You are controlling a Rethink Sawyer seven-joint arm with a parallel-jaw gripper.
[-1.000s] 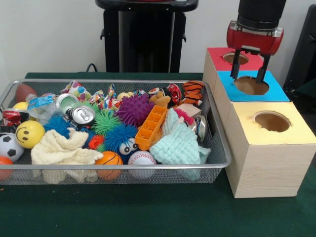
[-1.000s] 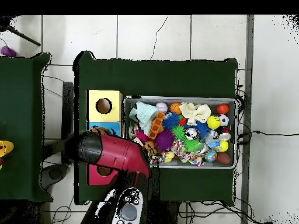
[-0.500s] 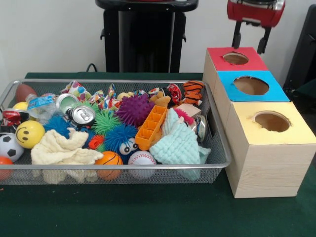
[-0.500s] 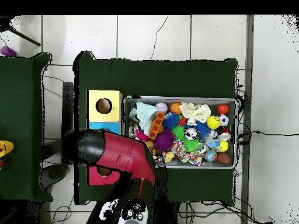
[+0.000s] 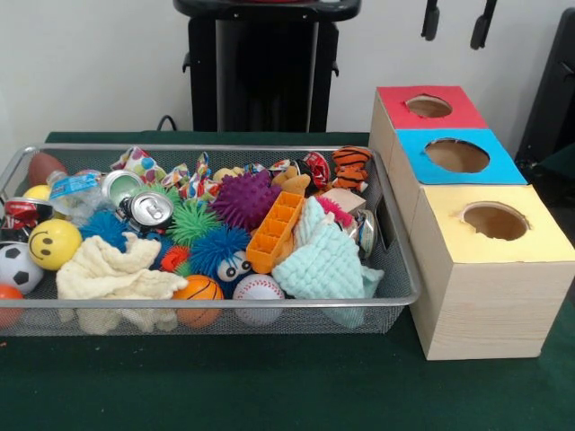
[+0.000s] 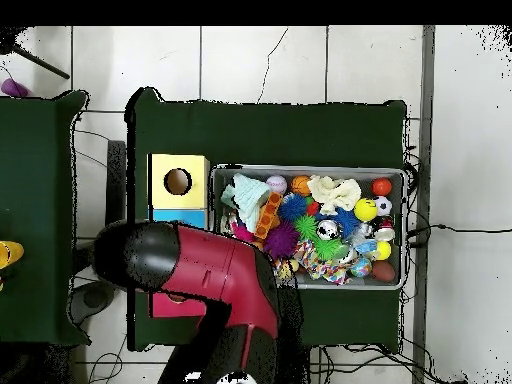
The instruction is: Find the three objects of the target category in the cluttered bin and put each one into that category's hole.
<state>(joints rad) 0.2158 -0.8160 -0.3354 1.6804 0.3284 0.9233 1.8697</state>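
Note:
Only the two black fingertips of my gripper (image 5: 457,20) show at the top edge of the front view, high above the red box (image 5: 393,97). They stand apart, open, with nothing between them. The wire bin (image 5: 225,301) holds a jumble: a yellow smiley ball (image 5: 54,243), a baseball (image 5: 258,287), a small basketball (image 5: 199,289), a crushed can (image 5: 148,209), a purple spiky ball (image 5: 244,199), an orange tray (image 5: 276,231), a mint cloth (image 5: 323,260) and a cream cloth (image 5: 112,274). From overhead my red arm (image 6: 205,275) hides the gripper.
Three wooden boxes stand in a row beside the bin, each with a round hole: red, blue (image 5: 503,166) and yellow (image 5: 539,235). Overhead, only the yellow box (image 6: 195,168) shows fully; the arm covers the other two.
The gripper has risen from just over the blue box's hole to the top edge of the front view. Overhead, the arm looms larger. The bin's contents have not moved.

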